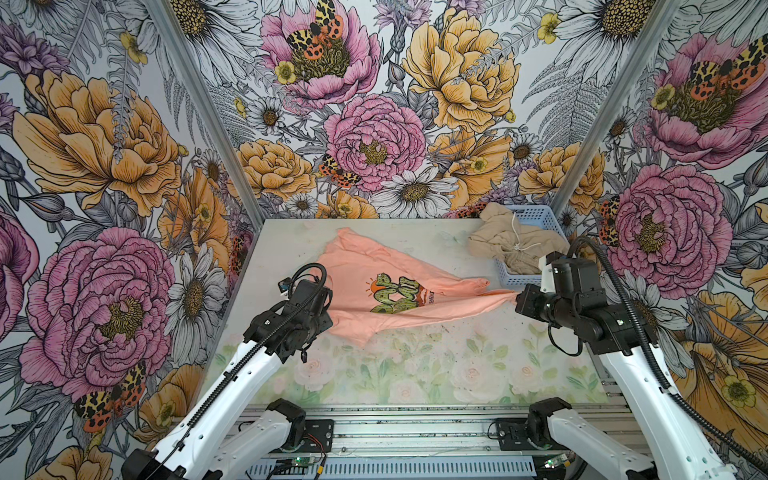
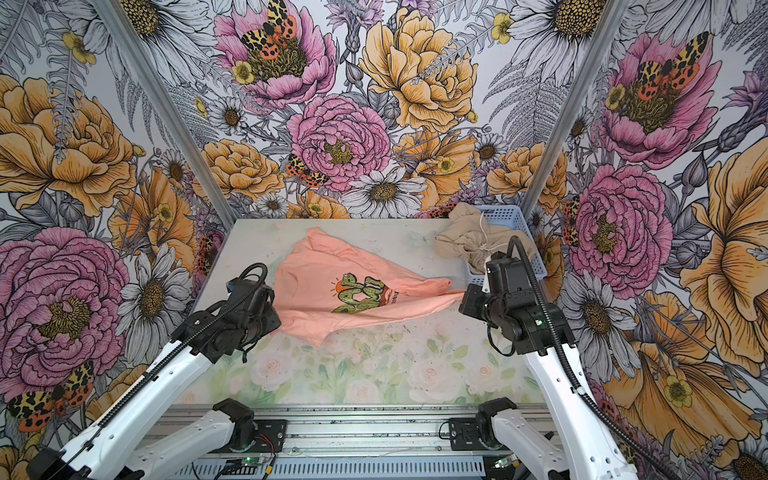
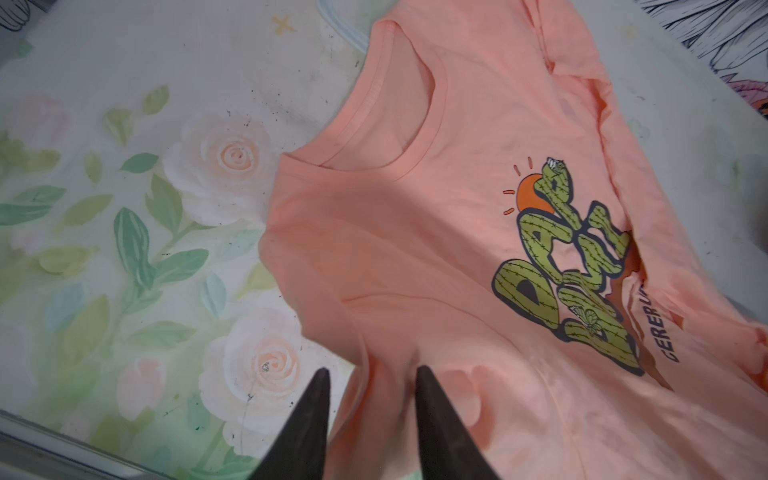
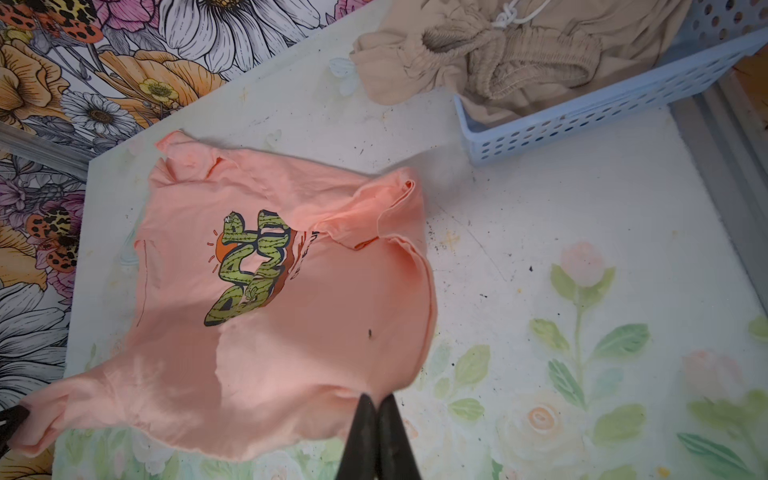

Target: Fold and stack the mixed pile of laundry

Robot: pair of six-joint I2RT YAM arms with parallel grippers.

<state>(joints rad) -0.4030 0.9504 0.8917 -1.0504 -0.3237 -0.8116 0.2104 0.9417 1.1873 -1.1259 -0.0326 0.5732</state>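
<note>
One peach-pink T-shirt [image 1: 365, 266] lies stretched and creased, graphic up, right tool [image 4: 376, 401] pinching its edge, left tool [image 3: 370, 374] parted.

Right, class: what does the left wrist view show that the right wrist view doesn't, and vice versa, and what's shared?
Left wrist only: the open round ribbed neckline of the peach-pink T-shirt. Right wrist only: the crumpled beige garment with white drawstring, spilling from the light blue perforated plastic basket. Both: the T-shirt's green cactus graphic and the floral-printed tabletop.

Floral table [image 1: 415, 365]: pink T-shirt [image 1: 353, 274], blue basket [image 1: 538, 217]
</note>
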